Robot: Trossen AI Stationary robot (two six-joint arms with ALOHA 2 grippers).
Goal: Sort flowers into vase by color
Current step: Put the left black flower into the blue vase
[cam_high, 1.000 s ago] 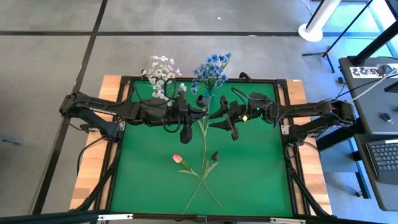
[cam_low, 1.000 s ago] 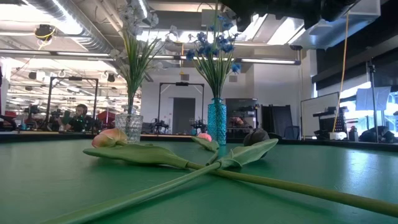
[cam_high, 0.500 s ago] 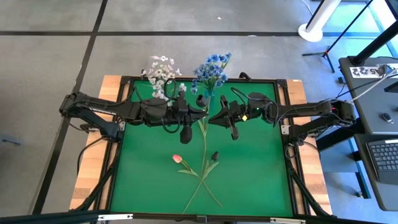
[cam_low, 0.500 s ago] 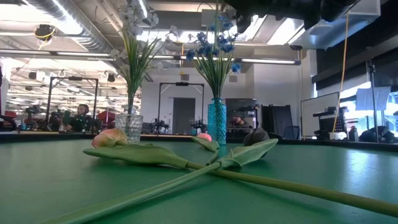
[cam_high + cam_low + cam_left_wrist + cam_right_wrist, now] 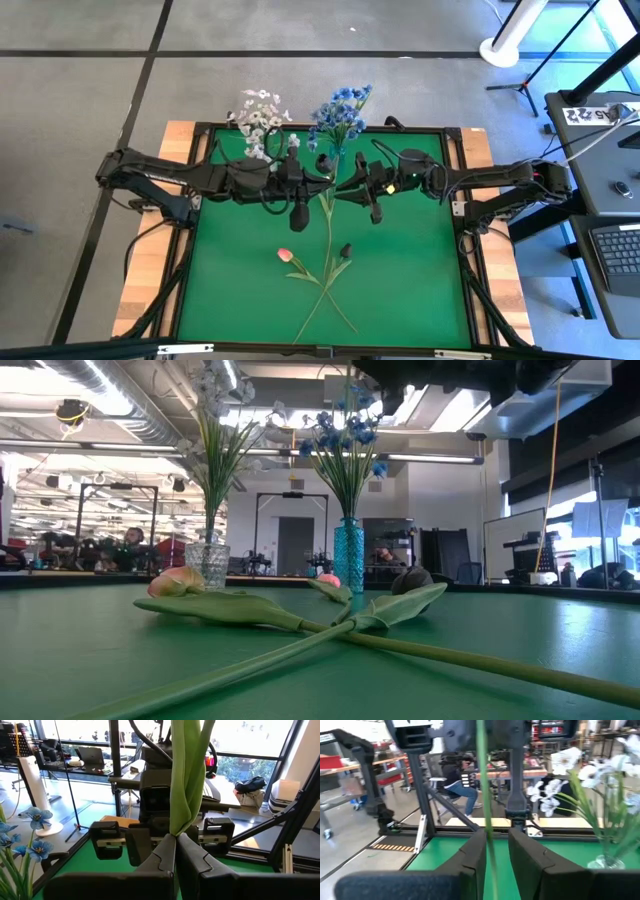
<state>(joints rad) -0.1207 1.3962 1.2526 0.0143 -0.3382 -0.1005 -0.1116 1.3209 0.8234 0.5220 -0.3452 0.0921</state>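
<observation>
Green felt covers the tabletop (image 5: 400,290), and near its far edge stands a turquoise glass vase (image 5: 348,556) of blue-blossomed sprays (image 5: 340,112), with a clear glass vase (image 5: 208,564) of white-blossomed sprays (image 5: 260,112) just beside it. Close in front of the turquoise vase, both arms share one long green-stemmed flower (image 5: 328,215): the left gripper (image 5: 175,851) has its jaws pressed on the folded leaf, the right gripper (image 5: 493,847) has its jaws slightly spread around the thin stem. Nearer than that, a pink tulip (image 5: 285,255) and a dark-budded tulip (image 5: 345,250) lie crossed on the felt. Judging risk: if either arm pulls unevenly, the stem could bend or slip, or brush the crowded blue sprays and tip the turquoise vase
</observation>
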